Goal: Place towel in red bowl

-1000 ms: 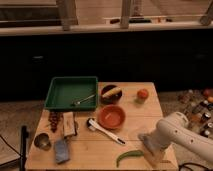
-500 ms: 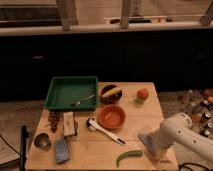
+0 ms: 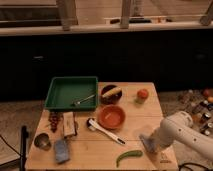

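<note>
The red bowl (image 3: 111, 117) is a round orange-red bowl near the middle of the wooden table (image 3: 95, 150), with nothing in it. The towel (image 3: 146, 140) shows as a pale grey-blue patch at the table's right front, right of the bowl and nearer the front edge. My white arm (image 3: 186, 136) reaches in from the right. My gripper (image 3: 151, 143) is at its end, down at the towel, mostly hidden by the arm and the cloth.
A green tray (image 3: 71, 92) with a utensil stands at the back left. A dark bowl (image 3: 110, 93) holds something yellow. Around are an orange fruit (image 3: 143, 94), white spoon (image 3: 106, 132), green pepper (image 3: 129, 157), blue pad (image 3: 61, 150), metal cup (image 3: 42, 142), box (image 3: 68, 124).
My arm has shifted slightly to the right at the table's right front edge. The objects on the table have not moved.
</note>
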Tool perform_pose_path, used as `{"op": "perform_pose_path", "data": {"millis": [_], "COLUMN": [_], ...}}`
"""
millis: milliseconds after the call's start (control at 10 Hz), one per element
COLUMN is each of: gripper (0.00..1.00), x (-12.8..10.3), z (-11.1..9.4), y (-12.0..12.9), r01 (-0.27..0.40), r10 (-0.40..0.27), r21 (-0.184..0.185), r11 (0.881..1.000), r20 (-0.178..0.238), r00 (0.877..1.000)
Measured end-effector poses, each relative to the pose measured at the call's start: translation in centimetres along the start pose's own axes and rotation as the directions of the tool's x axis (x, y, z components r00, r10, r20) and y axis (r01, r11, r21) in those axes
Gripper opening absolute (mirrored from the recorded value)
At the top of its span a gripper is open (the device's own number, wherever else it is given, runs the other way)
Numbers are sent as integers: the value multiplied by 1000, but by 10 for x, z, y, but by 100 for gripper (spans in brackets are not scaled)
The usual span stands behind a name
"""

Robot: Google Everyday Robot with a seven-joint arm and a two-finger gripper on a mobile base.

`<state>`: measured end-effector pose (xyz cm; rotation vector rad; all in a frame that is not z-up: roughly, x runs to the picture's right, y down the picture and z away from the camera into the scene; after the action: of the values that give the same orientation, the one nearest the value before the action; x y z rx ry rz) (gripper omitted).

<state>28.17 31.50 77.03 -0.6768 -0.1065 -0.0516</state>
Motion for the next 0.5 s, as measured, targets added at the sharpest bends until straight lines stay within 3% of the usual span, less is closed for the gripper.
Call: {"op": "perform_pose_path", "data": {"millis": [300,500], "gripper": [0,0], "x": [1,2], "z": [-1,-15], "y": [2,-2], "r01": [-1,17], "r10": [1,-17], "r21": [-6,-1], "r11": [1000,1000], "r20": [-1,-12], "r00": [1000,1000]}}
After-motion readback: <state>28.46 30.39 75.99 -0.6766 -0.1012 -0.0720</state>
